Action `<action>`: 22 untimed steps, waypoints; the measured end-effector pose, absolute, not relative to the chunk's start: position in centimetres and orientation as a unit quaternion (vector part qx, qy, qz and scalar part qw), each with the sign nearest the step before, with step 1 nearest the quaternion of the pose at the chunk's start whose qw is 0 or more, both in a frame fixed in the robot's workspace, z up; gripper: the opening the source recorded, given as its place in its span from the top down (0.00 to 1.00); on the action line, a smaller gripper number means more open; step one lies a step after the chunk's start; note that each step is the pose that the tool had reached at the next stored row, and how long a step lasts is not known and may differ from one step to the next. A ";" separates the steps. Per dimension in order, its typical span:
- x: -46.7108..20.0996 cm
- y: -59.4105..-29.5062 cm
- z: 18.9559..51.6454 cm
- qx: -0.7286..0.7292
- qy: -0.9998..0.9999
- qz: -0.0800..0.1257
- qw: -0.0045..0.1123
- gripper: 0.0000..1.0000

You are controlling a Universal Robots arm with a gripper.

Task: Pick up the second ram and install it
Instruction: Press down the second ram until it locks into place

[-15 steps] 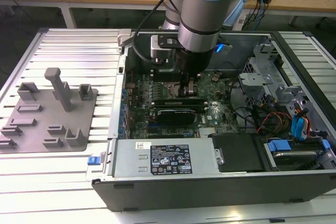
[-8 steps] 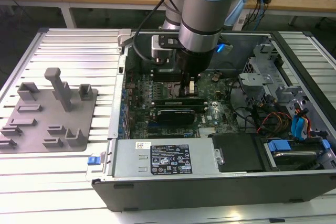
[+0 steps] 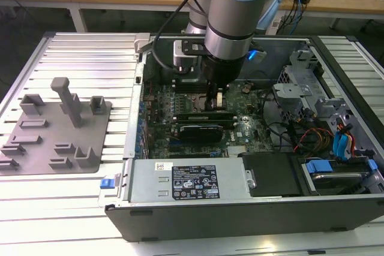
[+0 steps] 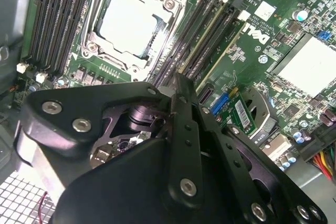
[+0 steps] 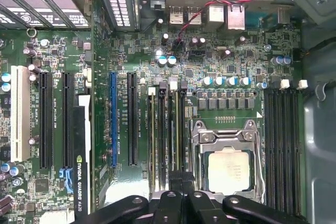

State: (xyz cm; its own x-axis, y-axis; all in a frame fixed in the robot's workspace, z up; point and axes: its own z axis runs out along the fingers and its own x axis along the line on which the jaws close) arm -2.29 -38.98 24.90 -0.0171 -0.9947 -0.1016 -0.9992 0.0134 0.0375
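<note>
- Open computer case [image 3: 240,208] on the ribbed worktop [image 3: 72,52], toward its edge at the exterior view's right, motherboard face up.
- Grey tray [image 3: 36,142] near the worktop's edge at the exterior view's left, well apart from the case; no green stick in any of its slots, so pick-up judged done.
- Arm [image 3: 240,4] reaching straight down into the case, beside the processor socket [image 5: 228,169].
- End effector [image 4: 178,85] drawn narrow, fingertips close together directly over the memory slots next to that socket.
- The second ram [image 4: 207,64], on edge in one of those slots, thin green-gold line running away from the fingertips; cannot tell whether gripped or merely pressed from above.
- Looks like the seating stage: stick in its slot, full latching at the slot ends not confirmable, nor whether the fingers hold the stick.
</note>
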 end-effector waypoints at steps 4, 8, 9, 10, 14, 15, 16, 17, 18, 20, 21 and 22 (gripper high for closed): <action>-1.8 -39.0 24.9 -0.701 0.711 0.049 0.023 0.92; -0.9 -39.0 24.9 -0.701 0.711 0.049 0.023 0.92; -0.7 -39.0 24.9 -0.701 0.711 0.049 0.023 0.92; -0.2 -39.0 24.9 -0.701 0.711 0.049 0.023 0.92; 1.0 -39.0 24.9 -0.701 0.711 0.049 0.023 0.92; 1.4 -39.0 24.9 -0.701 0.711 0.049 0.023 0.92; 1.7 -39.0 24.9 -0.701 0.711 0.049 0.023 0.92; 1.9 -39.0 24.9 -0.701 0.711 0.049 0.023 0.92; 1.9 -39.0 24.9 -0.701 0.711 0.049 0.023 0.92; 1.9 -39.0 24.9 -0.701 0.711 0.049 0.023 0.92; 1.9 -39.0 24.9 -0.701 0.711 0.049 0.023 0.92; 1.9 -39.0 24.9 -0.701 0.711 0.049 0.023 0.92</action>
State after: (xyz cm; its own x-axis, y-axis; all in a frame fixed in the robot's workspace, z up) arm 1.92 -38.99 24.90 -0.0172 -0.9947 -0.1017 -0.9992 0.0134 0.0376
